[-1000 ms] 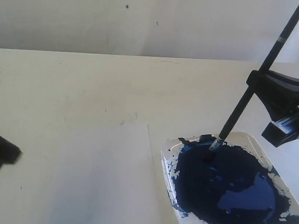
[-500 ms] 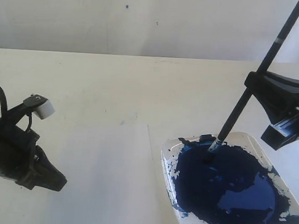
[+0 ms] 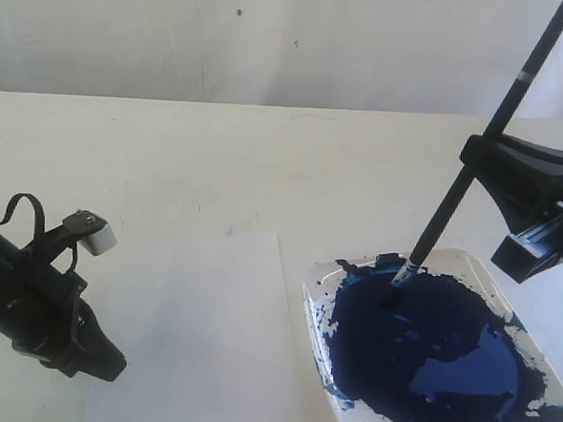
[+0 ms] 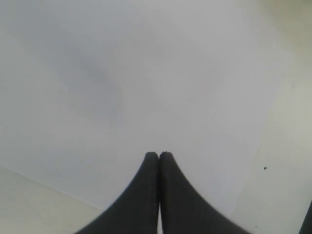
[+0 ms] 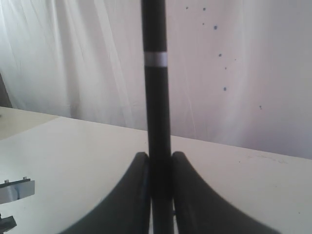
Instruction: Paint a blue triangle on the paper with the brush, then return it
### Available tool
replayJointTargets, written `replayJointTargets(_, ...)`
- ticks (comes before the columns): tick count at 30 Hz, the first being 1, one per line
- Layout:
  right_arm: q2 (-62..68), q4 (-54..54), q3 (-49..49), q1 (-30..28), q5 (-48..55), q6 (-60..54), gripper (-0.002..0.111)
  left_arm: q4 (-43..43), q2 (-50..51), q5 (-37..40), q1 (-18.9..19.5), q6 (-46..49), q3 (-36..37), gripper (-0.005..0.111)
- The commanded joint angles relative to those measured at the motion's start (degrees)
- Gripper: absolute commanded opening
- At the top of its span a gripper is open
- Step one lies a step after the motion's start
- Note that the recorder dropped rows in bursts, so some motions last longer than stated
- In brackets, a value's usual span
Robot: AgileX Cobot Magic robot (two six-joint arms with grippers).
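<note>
The brush (image 3: pixel 454 202) stands tilted, its black handle clamped between the fingers of my right gripper (image 3: pixel 474 158), which is shut on it. Its blue-stained tip (image 3: pixel 401 276) dips into the far edge of the dark blue paint pool (image 3: pixel 426 354). In the right wrist view the handle (image 5: pixel 156 97) rises straight up out of that gripper (image 5: pixel 159 158). The paper (image 3: pixel 193 330) lies left of the tray and shows no blue triangle. My left gripper (image 3: pixel 114 365) is shut and empty, low over the paper's near left part. In the left wrist view that gripper (image 4: pixel 159 155) points across the paper (image 4: pixel 146 73).
The white square paint tray (image 3: pixel 511 292) sits at the near right, smeared with blue. Cream table (image 3: pixel 218 159) stretches back to a pale curtain wall (image 3: pixel 273 38). A white block (image 3: pixel 96 235) sits on top of the left arm.
My left arm has swung in from the left edge and come down toward the paper's near left part. The right gripper and brush have stayed still.
</note>
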Motion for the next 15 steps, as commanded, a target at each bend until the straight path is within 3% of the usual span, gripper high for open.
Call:
replayJointTargets(1,-0.36,0.15,0.27,-0.29,-0.38,0.33,0.0,-2.04,1.63,0.5,-0.25,5.24,-0.13,0.0)
replayJointTargets(15,-0.36,0.02,0.27,-0.29,-0.37,0.33,0.0,-1.37,4.5,-1.45,-0.25,6.66,-0.13,0.0)
